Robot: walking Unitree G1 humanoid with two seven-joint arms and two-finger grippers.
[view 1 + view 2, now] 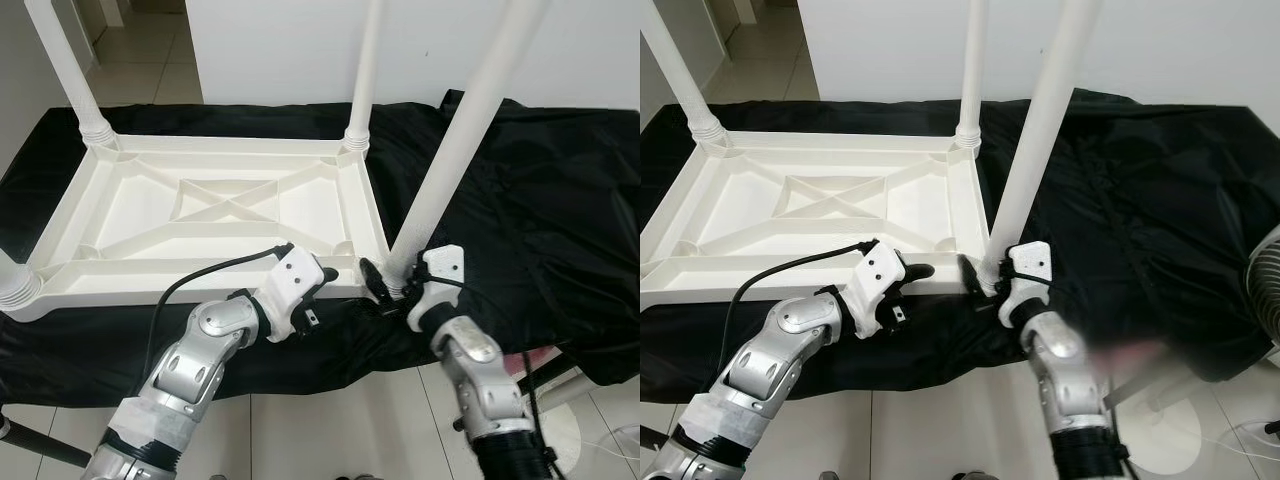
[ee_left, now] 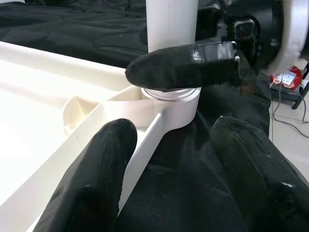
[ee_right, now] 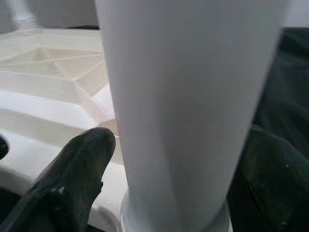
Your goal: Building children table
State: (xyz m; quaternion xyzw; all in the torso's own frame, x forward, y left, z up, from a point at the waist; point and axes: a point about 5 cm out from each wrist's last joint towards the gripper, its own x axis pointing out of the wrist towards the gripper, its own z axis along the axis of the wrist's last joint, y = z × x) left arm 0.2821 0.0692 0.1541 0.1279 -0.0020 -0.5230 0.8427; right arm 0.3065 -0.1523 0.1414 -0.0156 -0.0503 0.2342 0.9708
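Right gripper (image 1: 385,283) stands open around the white table leg (image 1: 455,140) at lower centre of my frame. Left gripper (image 1: 335,275) hangs unclenched beside the upturned white tabletop (image 1: 215,210).

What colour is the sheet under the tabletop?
Black sheet, plain, clearest in the left eye view.

right hand (image 1: 983,277) open around table leg (image 1: 1040,135), upturned tabletop (image 1: 830,205)

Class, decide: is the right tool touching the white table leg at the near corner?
Touching. In the right wrist view the table leg stands between the right tool, and one finger presses against its side with no gap.
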